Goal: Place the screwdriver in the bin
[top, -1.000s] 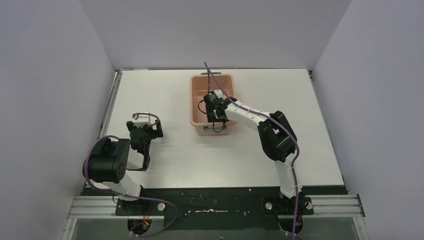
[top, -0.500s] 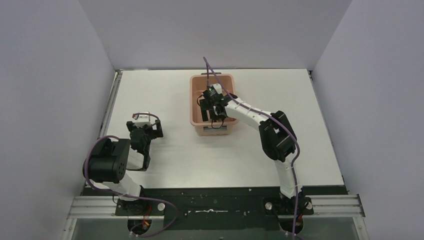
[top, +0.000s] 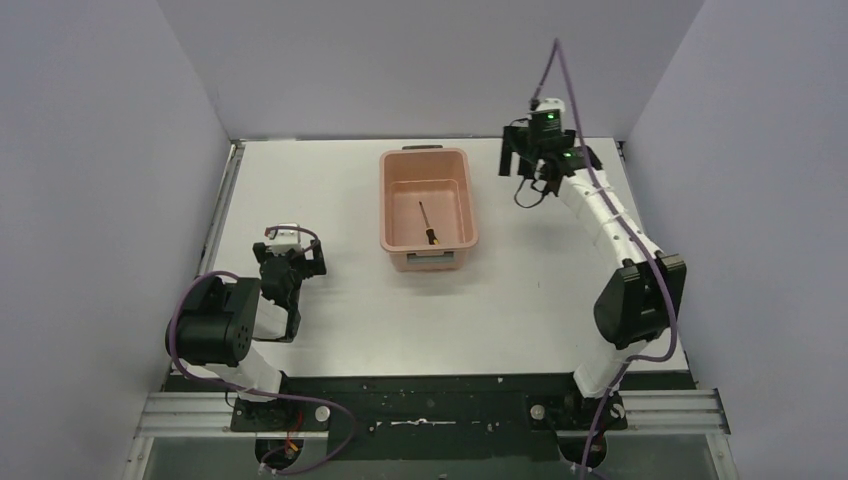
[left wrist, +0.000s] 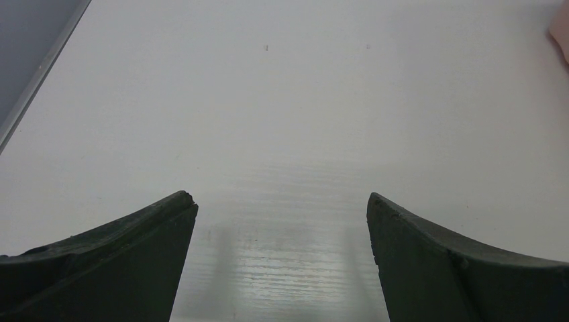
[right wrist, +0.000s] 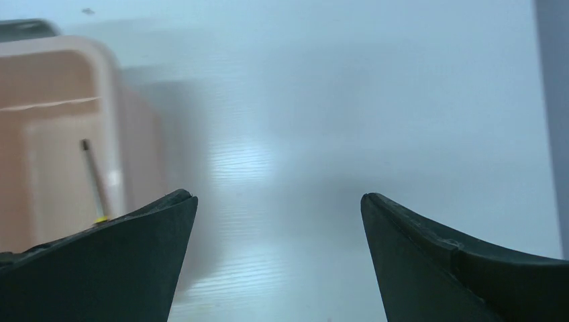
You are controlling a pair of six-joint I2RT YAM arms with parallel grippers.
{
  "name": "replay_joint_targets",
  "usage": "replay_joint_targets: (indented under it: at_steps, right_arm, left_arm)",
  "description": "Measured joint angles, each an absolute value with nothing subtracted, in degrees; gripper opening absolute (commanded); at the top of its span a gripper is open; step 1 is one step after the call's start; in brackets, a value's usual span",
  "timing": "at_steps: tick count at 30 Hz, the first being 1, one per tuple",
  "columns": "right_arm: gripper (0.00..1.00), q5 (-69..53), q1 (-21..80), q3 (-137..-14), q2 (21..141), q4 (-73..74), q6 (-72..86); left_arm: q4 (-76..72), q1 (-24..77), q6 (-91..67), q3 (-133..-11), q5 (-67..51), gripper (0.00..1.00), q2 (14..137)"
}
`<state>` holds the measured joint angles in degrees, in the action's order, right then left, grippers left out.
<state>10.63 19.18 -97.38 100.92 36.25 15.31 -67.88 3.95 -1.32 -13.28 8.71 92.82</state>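
The screwdriver (top: 428, 222) lies on the floor of the salmon-pink bin (top: 392, 200) at the table's middle back, its dark shaft pointing away and its black-and-yellow handle nearer. In the right wrist view the bin (right wrist: 60, 74) shows at the left with the screwdriver (right wrist: 94, 181) inside. My right gripper (top: 521, 160) hangs open and empty to the right of the bin, near the back of the table; in its own view the right gripper (right wrist: 276, 201) has only bare table between its fingers. My left gripper (left wrist: 282, 201) is open over bare table at the near left.
White walls enclose the table on the left, back and right. The left arm (top: 270, 290) is folded low near the left edge. A corner of the bin (left wrist: 561, 30) peeks in at the right edge of the left wrist view.
The right gripper was down inside the bin; it has opened, left the screwdriver lying there, and swung up and away to the right. The left arm has not moved.
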Motion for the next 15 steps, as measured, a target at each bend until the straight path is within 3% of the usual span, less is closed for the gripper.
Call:
replay_joint_targets:
  at_steps: [8,15]
  right_arm:
    - [1.00,6.0,-5.0,-88.0,96.5,37.5,11.7]
    - [1.00,6.5,-7.1,-87.0,96.1,38.3,10.7]
  left_arm:
    - [-67.9,3.9,-1.3,-13.3,8.7,0.97,92.8]
    - [-67.9,3.9,-1.3,-13.3,8.7,0.97,92.8]
